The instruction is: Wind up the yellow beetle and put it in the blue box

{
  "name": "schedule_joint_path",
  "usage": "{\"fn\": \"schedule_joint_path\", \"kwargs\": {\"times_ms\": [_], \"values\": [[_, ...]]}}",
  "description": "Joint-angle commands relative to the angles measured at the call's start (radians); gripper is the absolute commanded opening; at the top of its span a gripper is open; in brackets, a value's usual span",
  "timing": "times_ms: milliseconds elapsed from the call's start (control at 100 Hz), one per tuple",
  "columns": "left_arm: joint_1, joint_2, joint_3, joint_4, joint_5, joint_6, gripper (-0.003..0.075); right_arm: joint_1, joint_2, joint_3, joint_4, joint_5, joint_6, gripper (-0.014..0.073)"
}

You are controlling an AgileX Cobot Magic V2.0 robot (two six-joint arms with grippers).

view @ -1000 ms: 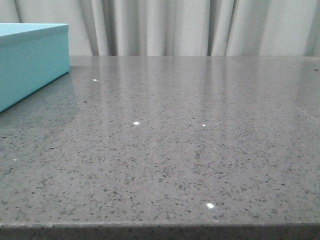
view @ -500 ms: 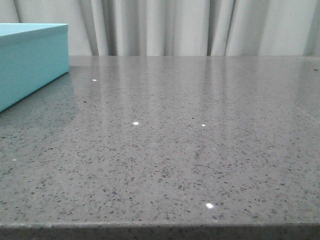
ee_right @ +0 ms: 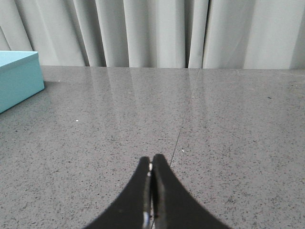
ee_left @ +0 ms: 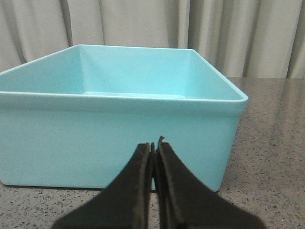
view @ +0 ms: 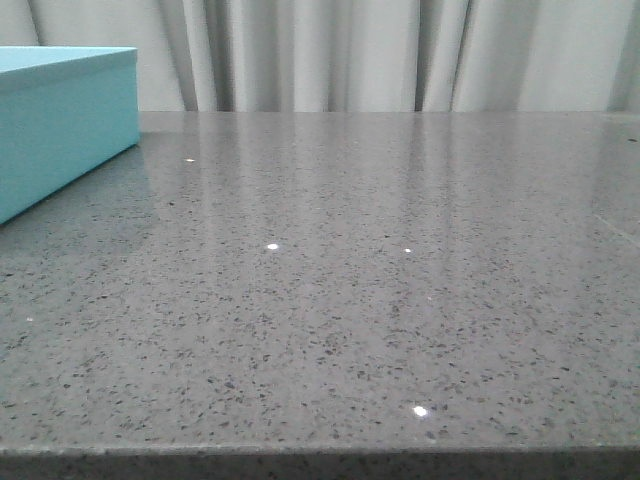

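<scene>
My left gripper (ee_left: 153, 149) is pressed shut, black fingers (ee_left: 138, 176) meeting with nothing between them, and it points at the near wall of the blue box (ee_left: 95, 138). The box stands open on the grey speckled table (view: 380, 300) — as much of its pale floor as I can see over the rim is bare. My right gripper (ee_right: 151, 162) is shut too, on nothing, low over bare tabletop with the box off at the table's left side. In the front view only a corner of the box shows, at the left edge. The yellow beetle is in none of my views — I cannot tell where it is. Pale curtains (ee_right: 157, 33) hang behind the table.
</scene>
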State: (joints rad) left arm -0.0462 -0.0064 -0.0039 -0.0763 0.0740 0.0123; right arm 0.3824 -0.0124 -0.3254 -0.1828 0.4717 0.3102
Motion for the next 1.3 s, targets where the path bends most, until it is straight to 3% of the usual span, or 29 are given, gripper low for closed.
{"fn": "schedule_joint_path", "kwargs": {"times_ms": [0,600,690,980,1180,1290], "values": [[-0.007,-0.028,0.044,-0.004,-0.074,-0.012,-0.002,0.001,-0.015,-0.024,-0.016,-0.082,-0.009,-0.0069],[-0.007,-0.028,0.044,-0.004,-0.074,-0.012,-0.002,-0.009,-0.015,-0.008,-0.017,-0.104,-0.009,-0.0069],[-0.007,-0.028,0.044,-0.004,-0.074,-0.012,-0.002,-0.05,-0.015,0.028,-0.003,-0.175,-0.009,-0.0069],[-0.007,-0.028,0.044,-0.004,-0.074,-0.012,-0.002,-0.271,-0.015,0.23,0.108,-0.617,-0.08,-0.0069],[-0.007,-0.028,0.044,-0.004,-0.074,-0.012,-0.002,-0.354,-0.015,0.335,0.116,-0.647,-0.08,-0.0069],[-0.007,-0.028,0.044,-0.004,-0.074,-0.012,-0.002,-0.376,-0.015,0.333,0.123,-0.58,-0.084,-0.0069]]}}
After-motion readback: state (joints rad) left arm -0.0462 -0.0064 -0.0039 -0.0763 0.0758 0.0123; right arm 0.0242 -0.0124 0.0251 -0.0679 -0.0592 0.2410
